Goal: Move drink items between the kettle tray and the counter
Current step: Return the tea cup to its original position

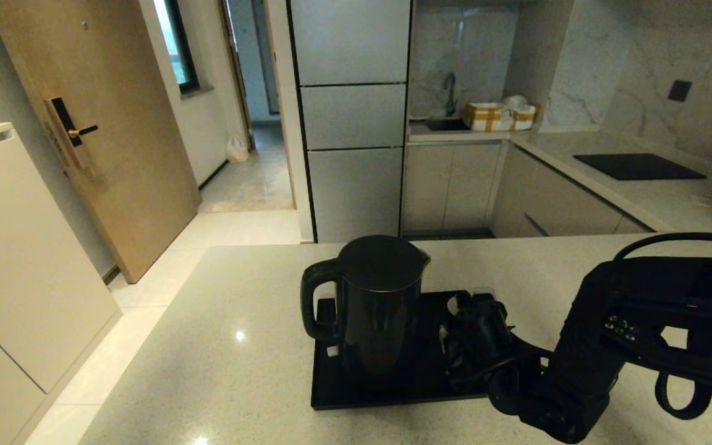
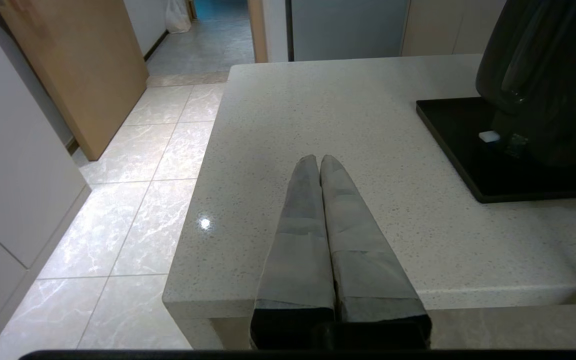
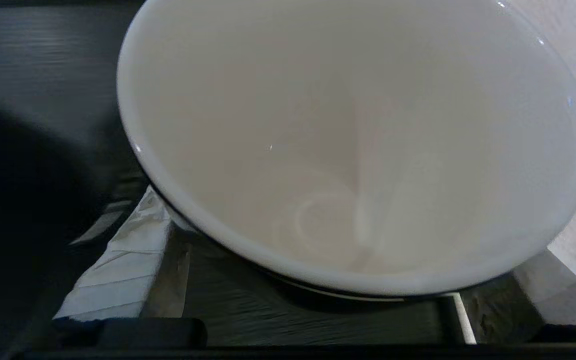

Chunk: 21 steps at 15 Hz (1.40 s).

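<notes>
The tall glossy black kettle (image 1: 381, 309) stands on the left half of the flat black tray (image 1: 387, 395), its handle to the left. On the tray's right half sits the small black mug (image 1: 486, 324). My right gripper (image 1: 476, 334) reaches in from the right and is shut on it. In the right wrist view the mug's white inside (image 3: 348, 125) fills the picture, with a taped finger (image 3: 123, 260) on each side of it above the tray (image 3: 288, 320). My left gripper (image 2: 319, 159) hovers shut over the counter (image 2: 348, 100), left of the tray (image 2: 468, 145) and kettle (image 2: 548, 75).
The stone counter (image 1: 226, 346) ends at a left edge over tiled floor (image 2: 133, 170). A small white block (image 2: 488, 136) lies on the tray by the kettle. A black hob panel (image 1: 638, 165) lies on the far right worktop. A cardboard box (image 1: 499, 116) sits by the sink.
</notes>
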### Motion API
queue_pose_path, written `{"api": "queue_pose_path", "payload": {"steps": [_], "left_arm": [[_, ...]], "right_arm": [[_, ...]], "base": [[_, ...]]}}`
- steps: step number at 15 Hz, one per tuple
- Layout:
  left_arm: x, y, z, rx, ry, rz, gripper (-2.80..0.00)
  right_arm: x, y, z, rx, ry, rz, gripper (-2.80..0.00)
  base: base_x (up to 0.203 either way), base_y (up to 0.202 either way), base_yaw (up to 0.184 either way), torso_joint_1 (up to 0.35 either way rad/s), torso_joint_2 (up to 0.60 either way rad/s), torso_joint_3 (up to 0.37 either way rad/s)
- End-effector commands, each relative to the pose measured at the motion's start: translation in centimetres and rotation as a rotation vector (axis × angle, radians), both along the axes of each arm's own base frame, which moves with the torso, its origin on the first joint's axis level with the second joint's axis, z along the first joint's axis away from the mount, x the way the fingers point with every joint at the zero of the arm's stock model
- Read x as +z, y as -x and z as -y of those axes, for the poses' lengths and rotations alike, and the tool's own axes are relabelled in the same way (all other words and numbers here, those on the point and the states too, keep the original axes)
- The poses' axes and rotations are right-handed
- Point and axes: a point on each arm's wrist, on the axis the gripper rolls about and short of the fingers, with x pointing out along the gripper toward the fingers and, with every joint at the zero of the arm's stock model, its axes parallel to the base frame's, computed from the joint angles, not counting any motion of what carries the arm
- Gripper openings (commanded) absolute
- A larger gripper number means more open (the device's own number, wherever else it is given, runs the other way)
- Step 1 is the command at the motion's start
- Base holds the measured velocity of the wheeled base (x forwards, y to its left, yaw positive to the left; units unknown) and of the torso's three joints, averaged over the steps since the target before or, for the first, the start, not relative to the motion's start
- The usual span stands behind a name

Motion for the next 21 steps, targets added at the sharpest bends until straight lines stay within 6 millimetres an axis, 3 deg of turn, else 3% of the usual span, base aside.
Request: {"api": "queue_pose_path", "payload": {"steps": [1,7,14,18,19,21], "left_arm": [[0.0,0.0,0.0,0.000,0.000,-0.001,-2.80],[0.0,0.0,0.0,0.000,0.000,-0.001,-2.80],[0.0,0.0,0.0,0.000,-0.001,-0.001,-2.80],[0.0,0.0,0.0,0.000,0.000,-0.001,-2.80],[0.0,0.0,0.0,0.000,0.000,-0.001,-2.80],[0.0,0.0,0.0,0.000,0.000,-0.001,-2.80]], "right_arm": [[-0.7,0.1,0.1,-0.001,0.006,-0.016,-2.80],[-1.4,0.0,0.5,-0.028,-0.009,-0.030,-2.80],[0.8,0.6,0.8,-0.006,-0.043,-0.010,-2.80],[-0.1,0.7,0.8,-0.007,-0.025,-0.033,-2.80],[-0.4,0.6,0.8,-0.008,-0.020,-0.037,0.00],[-0.4,0.7,0.8,-0.009,-0.021,-0.034,0.00]], "base": [[0.000,0.000,0.000,0.000,0.00,0.000],[0.000,0.000,0.000,0.000,0.00,0.000],[0.000,0.000,0.000,0.000,0.00,0.000],[0.000,0.000,0.000,0.000,0.00,0.000],[0.000,0.000,0.000,0.000,0.00,0.000],[0.000,0.000,0.000,0.000,0.00,0.000]]}}
